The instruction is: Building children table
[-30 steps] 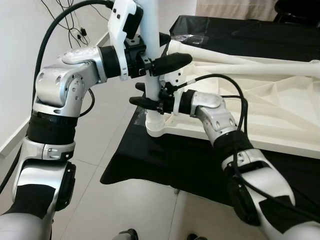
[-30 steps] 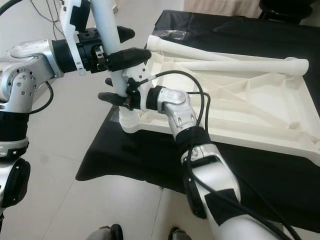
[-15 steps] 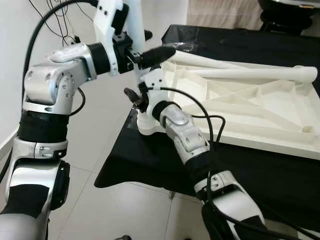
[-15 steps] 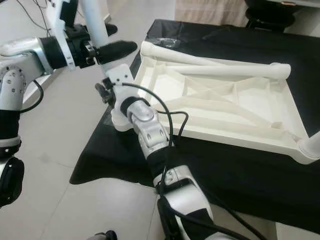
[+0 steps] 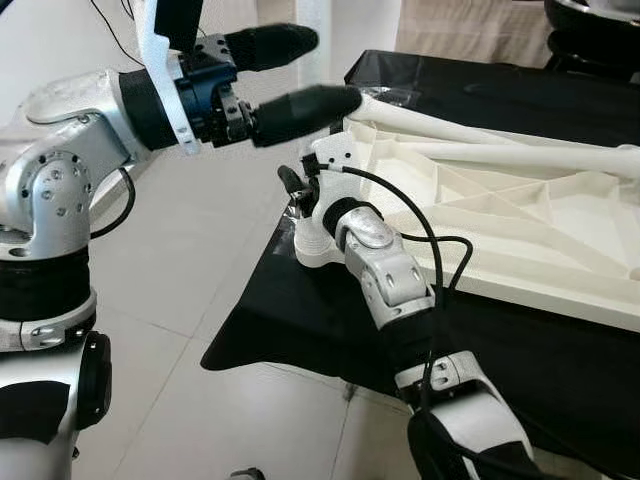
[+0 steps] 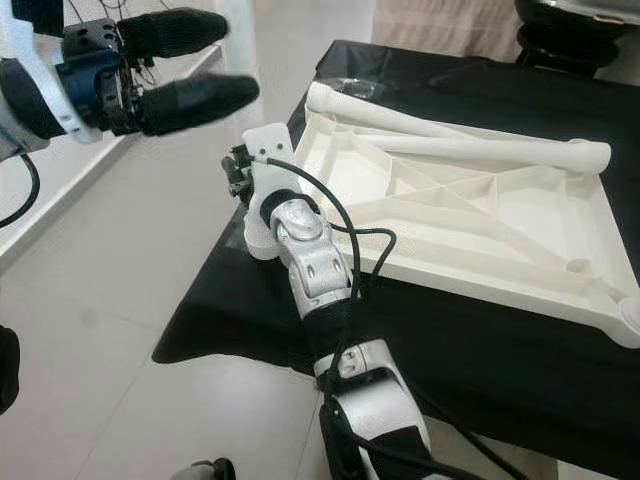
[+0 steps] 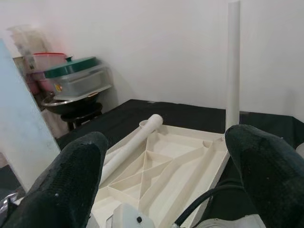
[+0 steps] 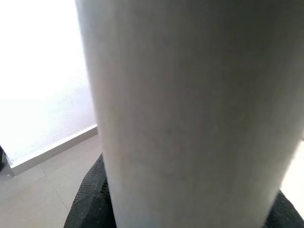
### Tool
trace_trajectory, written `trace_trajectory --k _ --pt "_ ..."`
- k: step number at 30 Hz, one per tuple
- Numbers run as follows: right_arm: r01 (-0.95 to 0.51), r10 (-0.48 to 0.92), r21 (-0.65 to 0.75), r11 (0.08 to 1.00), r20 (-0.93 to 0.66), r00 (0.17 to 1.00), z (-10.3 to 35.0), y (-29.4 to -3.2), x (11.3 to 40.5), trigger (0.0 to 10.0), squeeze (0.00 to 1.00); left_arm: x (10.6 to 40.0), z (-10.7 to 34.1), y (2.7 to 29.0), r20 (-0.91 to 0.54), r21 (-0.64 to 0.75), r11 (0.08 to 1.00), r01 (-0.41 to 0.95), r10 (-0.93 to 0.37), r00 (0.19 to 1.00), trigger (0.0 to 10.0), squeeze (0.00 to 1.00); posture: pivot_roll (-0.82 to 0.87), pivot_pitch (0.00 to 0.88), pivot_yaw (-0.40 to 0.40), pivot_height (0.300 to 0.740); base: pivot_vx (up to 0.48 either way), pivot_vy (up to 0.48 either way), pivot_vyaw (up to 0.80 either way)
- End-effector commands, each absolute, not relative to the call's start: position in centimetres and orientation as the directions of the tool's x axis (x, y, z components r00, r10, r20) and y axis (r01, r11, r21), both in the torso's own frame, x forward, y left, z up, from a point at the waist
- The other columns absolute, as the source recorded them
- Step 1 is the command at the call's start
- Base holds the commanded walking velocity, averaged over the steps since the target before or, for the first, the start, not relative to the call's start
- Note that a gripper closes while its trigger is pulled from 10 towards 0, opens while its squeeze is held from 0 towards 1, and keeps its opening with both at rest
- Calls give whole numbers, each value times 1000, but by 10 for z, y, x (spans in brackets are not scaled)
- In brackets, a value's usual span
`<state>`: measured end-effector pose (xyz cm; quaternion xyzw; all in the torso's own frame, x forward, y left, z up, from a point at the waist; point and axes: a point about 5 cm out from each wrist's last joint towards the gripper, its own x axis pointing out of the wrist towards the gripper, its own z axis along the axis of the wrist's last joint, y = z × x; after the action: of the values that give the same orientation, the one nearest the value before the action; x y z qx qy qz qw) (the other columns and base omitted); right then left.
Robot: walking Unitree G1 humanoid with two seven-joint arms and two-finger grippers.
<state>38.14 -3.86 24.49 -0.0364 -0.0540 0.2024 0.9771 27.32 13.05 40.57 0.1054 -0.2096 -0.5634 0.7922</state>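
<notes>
Gripping upright table leg (image 8: 190, 109), right jaws pinching; left jaws spread, apart.

– What's different with the left gripper (image 5: 327, 68)?
– It was clamped round the upright table leg (image 6: 241, 88) above the corner socket. It has let go and drawn back towards the robot's left; its two black fingers (image 7: 71, 178) are spread wide with air between them
– And the leg?
– It stands in the tabletop (image 5: 520, 215) corner with only the right gripper (image 6: 238, 172) on it, low down by the socket
– The right arm?
– Its elbow jutted out to the right; it now reaches straighter towards the corner
</notes>
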Motion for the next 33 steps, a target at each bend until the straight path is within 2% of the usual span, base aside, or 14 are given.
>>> trace_trajectory --k 1,5,6,10,12,13,14,17,18,20,21,22,25,33 --pt "-349 345 -59 935 -68 936 209 -51 385 10000 0 263 407 133 208 423 350 836 -935 287 10000 0 108 163 -3 740 0 0 0" --pt "-335 333 -45 941 -45 942 212 -58 385 10000 0 254 402 141 234 400 392 828 -918 321 10000 0 110 165 0 740 0 0 0" --pt "-329 329 -23 944 -28 944 213 -64 385 10000 0 250 391 151 250 361 437 824 -897 366 10000 0 110 165 0 740 0 0 0" --pt "-322 322 4 947 -18 946 212 -68 383 10000 0 248 375 160 253 314 483 817 -872 418 10000 0 111 170 6 740 0 0 0" --pt "-313 313 28 949 -3 950 211 -71 381 10000 0 248 359 165 247 272 521 809 -850 465 10000 0 110 176 10 740 0 0 0" --pt "-300 300 52 952 19 954 210 -74 378 10000 0 248 340 169 241 219 562 797 -823 514 10000 0 109 177 13 740 0 0 0" --pt "-300 300 52 952 19 954 210 -74 378 10000 0 248 340 169 241 219 562 797 -823 514 10000 0 109 177 13 740 0 0 0" --pt "-240 235 102 965 66 970 199 -82 366 10000 0 248 301 179 211 103 672 733 -735 644 10000 0 109 187 19 740 0 0 0" --pt "-240 235 102 965 66 970 199 -82 366 10000 0 248 301 179 211 103 672 733 -735 644 10000 0 109 187 19 740 0 0 0" --pt "-171 166 111 979 52 985 187 -86 357 10000 0 247 286 183 200 31 716 697 -688 698 10000 0 107 190 23 740 0 0 0" --pt "-89 87 82 993 26 996 177 -91 350 10000 0 246 275 184 190 -10 742 671 -657 729 10000 0 110 191 25 740 0 0 0" --pt "-89 87 82 993 26 996 177 -91 350 10000 0 246 275 184 190 -10 742 671 -657 729 10000 0 110 191 25 740 0 0 0" --pt "48 -48 14 999 -26 999 160 -95 335 10000 0 243 248 182 157 -94 777 622 -605 780 10000 0 113 196 26 740 0 0 0" --pt "80 -80 -7 997 -91 993 150 -89 332 10000 0 235 213 170 85 -166 796 583 -577 812 10000 0 114 194 34 740 0 0 0"
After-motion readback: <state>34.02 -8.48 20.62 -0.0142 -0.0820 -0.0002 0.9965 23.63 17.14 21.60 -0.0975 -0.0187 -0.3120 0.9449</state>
